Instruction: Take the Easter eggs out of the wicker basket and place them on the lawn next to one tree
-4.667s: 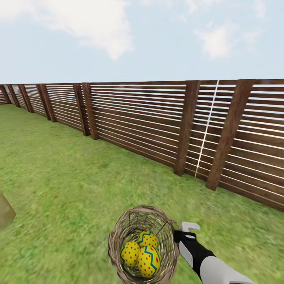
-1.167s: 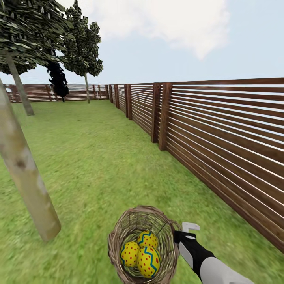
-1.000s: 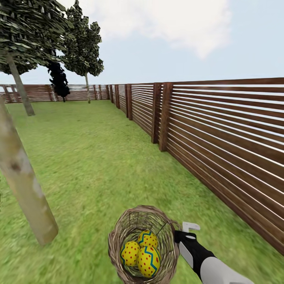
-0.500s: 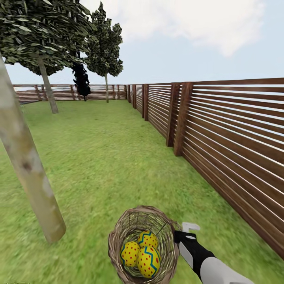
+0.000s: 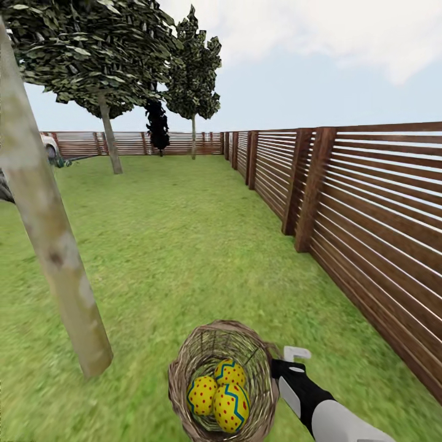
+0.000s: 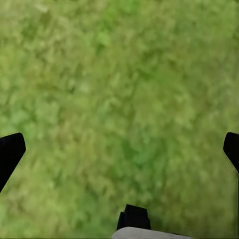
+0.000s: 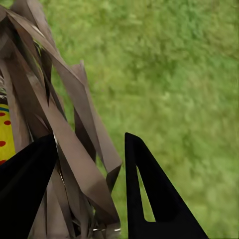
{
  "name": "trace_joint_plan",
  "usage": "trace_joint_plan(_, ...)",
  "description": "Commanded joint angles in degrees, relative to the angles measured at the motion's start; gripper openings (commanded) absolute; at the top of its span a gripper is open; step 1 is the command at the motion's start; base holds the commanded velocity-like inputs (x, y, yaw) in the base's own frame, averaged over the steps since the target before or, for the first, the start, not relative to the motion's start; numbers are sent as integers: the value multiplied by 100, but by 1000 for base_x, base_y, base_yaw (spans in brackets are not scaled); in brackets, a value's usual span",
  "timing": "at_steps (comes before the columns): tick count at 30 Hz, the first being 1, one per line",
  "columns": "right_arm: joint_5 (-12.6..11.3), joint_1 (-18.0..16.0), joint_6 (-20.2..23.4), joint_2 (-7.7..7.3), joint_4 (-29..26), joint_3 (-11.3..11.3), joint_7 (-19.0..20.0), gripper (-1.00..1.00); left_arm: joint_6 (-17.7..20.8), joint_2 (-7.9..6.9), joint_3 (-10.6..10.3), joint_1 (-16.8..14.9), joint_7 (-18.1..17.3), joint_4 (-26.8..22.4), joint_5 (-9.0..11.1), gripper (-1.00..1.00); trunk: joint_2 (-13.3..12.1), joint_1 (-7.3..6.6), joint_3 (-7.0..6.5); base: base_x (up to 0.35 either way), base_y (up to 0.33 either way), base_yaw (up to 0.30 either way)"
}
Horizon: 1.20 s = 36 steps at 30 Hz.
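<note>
Standing at the near left, a slim, pale beige-grey mottled tree trunk (image 5: 55, 245) rises from the short, mottled green lawn (image 5: 184, 245), with more leafy trees and an all-black one at the far end of the yard. Lower and just right of that trunk, the round, brown woven-wicker basket (image 5: 184, 368) hangs above the grass in front of the robot, and the three yellow Easter eggs with red dots and zigzag bands (image 5: 219, 390) lie together inside it.

The left gripper (image 6: 119, 149) hangs over bare grass, its dark fingers spread wide with nothing between them. The right gripper (image 7: 89, 184) is clamped on wicker strands at the basket's right rim, its two black fingers close together around the weave, the black-and-white right arm (image 5: 319, 405) reaching in from the lower right. A dark brown horizontal-slat wooden fence (image 5: 368, 209) runs along the right side into the distance.

The nearest trunk lies to the left of the basket and slightly farther off, so the eggs probably go down leftward, on the side of the empty left arm.
</note>
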<state>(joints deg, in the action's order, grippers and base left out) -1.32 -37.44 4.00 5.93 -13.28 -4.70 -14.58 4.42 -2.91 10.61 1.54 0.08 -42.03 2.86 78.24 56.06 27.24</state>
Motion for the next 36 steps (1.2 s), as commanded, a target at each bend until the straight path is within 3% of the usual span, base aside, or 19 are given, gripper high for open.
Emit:
trace_joint_plan(1,-18,-1,22,5,-17,-49,8,-100,41,1,2,5,1,-21,30,100,3,3,5,299,-165,206)
trace_joint_plan(15,-9,0,22,-4,-16,-57,8,-100,47,-4,9,17,-19,-89,37,100,3,3,5,292,-121,25)
trace_joint_plan(17,-9,0,23,-6,-21,-58,5,-100,110,-10,5,42,-52,-252,50,100,3,3,5,77,-16,0)
trace_joint_plan(18,-10,-2,27,-5,-25,-58,2,-100,162,-34,31,58,-69,-672,72,100,3,3,5,31,-7,0)
trace_joint_plan(19,-12,-2,29,-4,-31,-61,1,-100,316,-79,218,121,-85,-1374,85,100,3,3,5,13,-3,0)
trace_joint_plan(21,-19,-1,42,-4,-33,-59,0,-100,593,-128,952,567,-233,-2385,96,100,3,3,5,5,-1,0)
trace_joint_plan(22,-23,0,45,-4,-33,-58,0,-100,799,-141,1512,838,-513,-3017,91,100,3,3,5,2,0,0)
trace_joint_plan(24,-27,0,47,-4,-35,-61,-1,-100,1227,-151,2332,1041,-1015,-3622,75,100,3,3,5,1,0,0)
trace_joint_plan(25,-31,0,47,-4,-39,-64,-1,-100,1553,-186,2936,1109,-1367,-3864,50,100,3,3,5,0,0,0)
trace_joint_plan(26,-35,-2,48,-4,-41,-65,-1,-100,1752,-278,3267,1137,-1554,-3967,37,100,3,3,5,0,0,0)
trace_joint_plan(27,-44,-3,48,-4,-42,-69,-1,-100,2073,-550,3580,1165,-1726,-4061,25,100,3,3,5,0,0,0)
trace_joint_plan(29,-59,-5,50,-4,-39,-80,-1,-100,2580,-1084,3873,1188,-1849,-4115,17,100,3,3,5,0,0,0)
trace_joint_plan(30,-66,-3,57,-4,-34,-86,-2,-100,2706,-1224,4004,1192,-1879,-4130,15,100,3,3,5,0,0,0)
trace_joint_plan(32,-78,-3,84,-4,-28,-100,-5,-100,2858,-1406,4259,1198,-1921,-4176,3,100,3,3,5,0,0,0)
trace_joint_plan(36,-87,-3,123,-4,-21,-114,-19,-100,3089,-1563,4387,1324,-1933,-4271,-12,100,3,3,5,0,0,0)
